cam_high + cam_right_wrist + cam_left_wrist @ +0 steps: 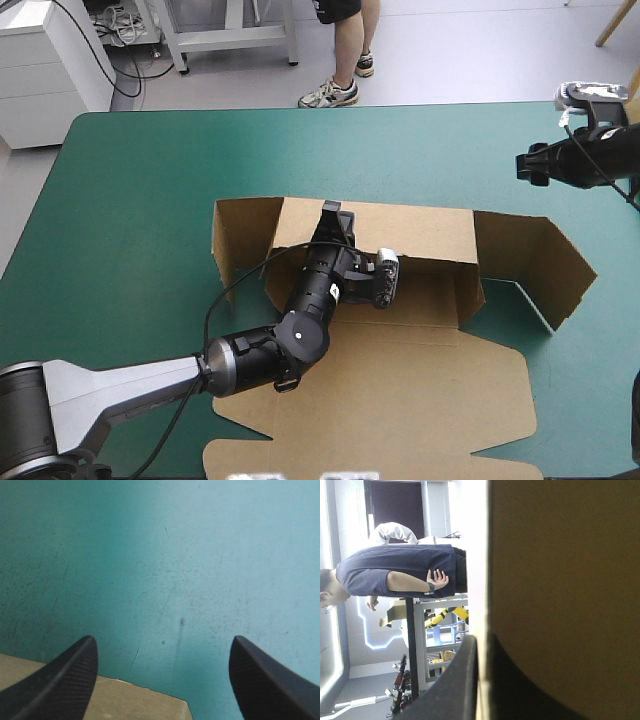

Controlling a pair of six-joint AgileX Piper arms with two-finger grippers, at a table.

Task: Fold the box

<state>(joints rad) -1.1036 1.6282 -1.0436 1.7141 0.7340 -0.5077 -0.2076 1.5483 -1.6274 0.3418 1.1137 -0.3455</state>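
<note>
Teal-green table cover [130, 200] (faint scuffs, right wrist view).

The left gripper [335, 212] partly hides its own grip on the 12 o'clock wall of the box [400, 390]. The box's 6 o'clock flap and the arm of the right gripper [528, 166], at 2 o'clock, are cut off.

No text, label, brand, number or sign legible in any view. Box [400, 390]: plain brown board, unprinted. Counter [150, 180]: teal-green cover, faint scuffs only.
</note>
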